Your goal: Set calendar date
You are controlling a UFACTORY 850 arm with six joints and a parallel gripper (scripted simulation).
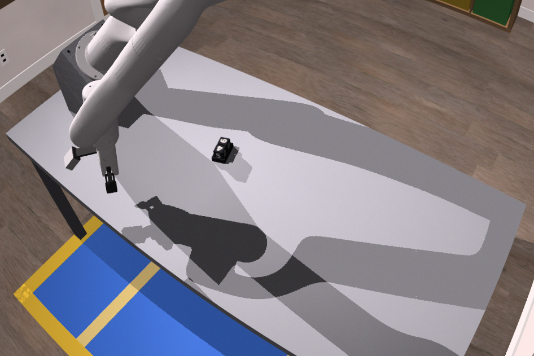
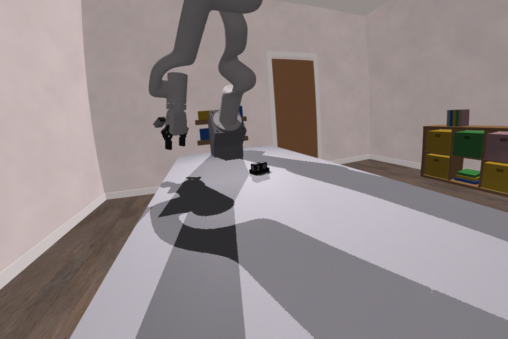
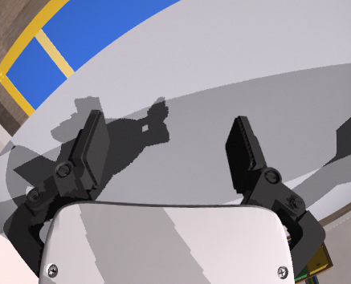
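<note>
Your gripper (image 1: 96, 168) (image 2: 175, 144) (image 3: 169, 127) hangs above the tabletop (image 1: 362, 196) (image 2: 311, 203) (image 3: 186, 168), its fingers spread wide with nothing between them. Well apart from it, the small black calendar (image 1: 222, 149) (image 2: 259, 170) sits on the smooth, pale grey tabletop, in front of the arm's blocky dark base (image 1: 64, 80) (image 2: 227, 144). Its cubes have square faces with white digits. Between gripper and calendar you have only shadowed tabletop. Beyond the table lie a flat blue mat (image 1: 125, 300) (image 3: 106, 24) with yellow borders, wood-grain flooring (image 1: 301, 54) (image 2: 61, 240) (image 3: 2, 32) and a wooden shelf unit (image 1: 511, 24) (image 2: 423, 150) of coloured bins.
</note>
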